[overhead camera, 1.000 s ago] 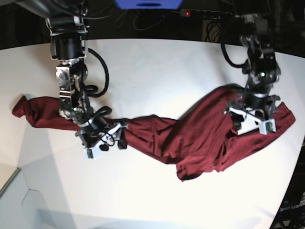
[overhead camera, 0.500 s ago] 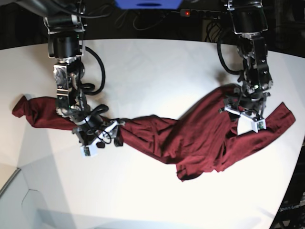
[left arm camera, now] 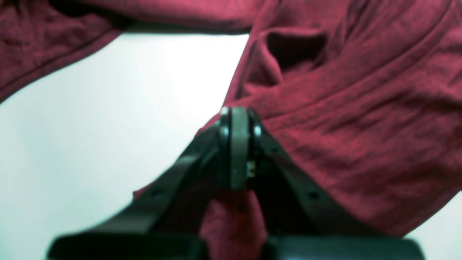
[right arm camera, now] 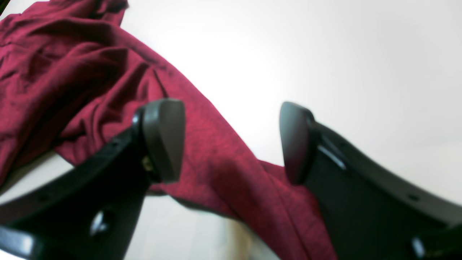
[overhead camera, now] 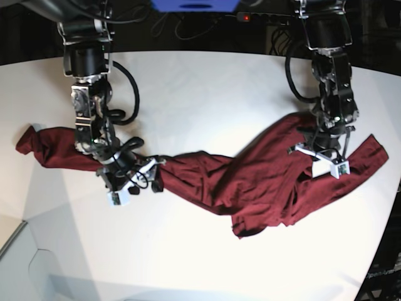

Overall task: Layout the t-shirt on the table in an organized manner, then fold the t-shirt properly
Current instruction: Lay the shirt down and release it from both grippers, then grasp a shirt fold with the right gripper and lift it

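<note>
1. Your left fingers (left arm camera: pixel 236 119) are pressed together with a bit of the t-shirt (overhead camera: pixel 250 182) pinched between them. You can see red cloth bunched behind the pads in the left wrist view. The pinch looks small. If you pull hard or fast, I think the cloth could slip out.

2. Your right fingers (right arm camera: pixel 231 141) are spread wide and hold nothing. If you pull with the left side alone, the whole shirt may just slide over the worktop (overhead camera: pixel 207 88) and not spread out at all.

3. The shirt is long and twisted like a rope. If you lift it without untwisting it, the sleeves may stay tangled, and the fold will come out messy.

4. The end of the shirt on the base view's right lies near the worktop's edge. A pull that way could drag cloth off the side.

5. Where the shirt lies: it stretches across the worktop from one side to the other. It is crumpled, not flat.

6. Near your left fingers, the cloth is in the pinch and spreads out ahead of them and to one side, with bare worktop on the other.

7. Near your right fingers, a strip of shirt runs right under the gap between the two pads. I cannot tell if the pads touch it.
</note>
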{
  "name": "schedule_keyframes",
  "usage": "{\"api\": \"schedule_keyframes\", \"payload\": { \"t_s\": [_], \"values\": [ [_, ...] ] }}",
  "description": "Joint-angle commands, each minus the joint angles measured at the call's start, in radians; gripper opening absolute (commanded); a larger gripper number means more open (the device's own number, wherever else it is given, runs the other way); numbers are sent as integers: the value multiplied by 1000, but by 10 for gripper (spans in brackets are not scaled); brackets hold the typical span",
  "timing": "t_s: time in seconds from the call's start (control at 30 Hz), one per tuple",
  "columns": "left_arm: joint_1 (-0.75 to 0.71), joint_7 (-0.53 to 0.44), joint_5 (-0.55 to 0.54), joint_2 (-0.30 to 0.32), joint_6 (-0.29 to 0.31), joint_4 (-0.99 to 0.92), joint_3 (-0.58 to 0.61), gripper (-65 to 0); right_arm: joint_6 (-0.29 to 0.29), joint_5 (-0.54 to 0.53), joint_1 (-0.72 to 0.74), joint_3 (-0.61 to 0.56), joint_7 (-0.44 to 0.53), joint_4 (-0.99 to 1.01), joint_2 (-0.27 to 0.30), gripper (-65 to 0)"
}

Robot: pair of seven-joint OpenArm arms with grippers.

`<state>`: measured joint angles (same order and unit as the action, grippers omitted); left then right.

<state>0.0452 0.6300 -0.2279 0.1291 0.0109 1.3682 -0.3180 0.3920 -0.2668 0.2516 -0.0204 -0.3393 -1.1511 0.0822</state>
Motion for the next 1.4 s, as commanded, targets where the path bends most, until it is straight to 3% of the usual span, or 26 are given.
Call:
{"api": "schedule_keyframes", "payload": {
  "t_s": [0.0, 0.1, 0.23, 0.33, 0.47, 0.6, 0.7, 1.0, 1.13, 1.37],
  "values": [
    [14, -22, 0, 7, 2, 46, 0, -650, 5, -12, 30, 0, 27, -20, -2, -244],
    [8, -22, 0, 5, 2, 121, 0, -650, 6, -12, 55, -45, 27, -22, -3, -239],
    [-15, -17, 0, -12, 2, 265, -7, -650, 6, -12, 117, -192, 27, -22, -5, -239],
    [-32, -11, 0, -12, 2, 356, 0, -650, 6, -12, 151, -260, 27, -22, -40, -239],
    [-35, -11, 2, -13, 1, 339, 0, -650, 6, -12, 200, -338, 27, -14, -83, -233],
    [-69, -11, 2, -12, 1, 284, -7, -650, 3, -10, 260, -467, 27, 32, -100, -163],
    [-120, -11, 2, -10, 1, 282, -7, -650, 3, -10, 320, -513, 36, 116, -118, -148],
    [-221, -11, 2, -6, 1, 311, -8, -650, 2, -12, 377, -517, 323, 432, -195, -154],
    [-242, -11, 6, -4, 1, 328, -10, -650, 2, -12, 375, -517, 395, 507, -203, -210],
    [-244, -11, 6, -7, 1, 328, -10, -650, 2, -12, 375, -513, 428, 543, -218, -394]
  ]
}}
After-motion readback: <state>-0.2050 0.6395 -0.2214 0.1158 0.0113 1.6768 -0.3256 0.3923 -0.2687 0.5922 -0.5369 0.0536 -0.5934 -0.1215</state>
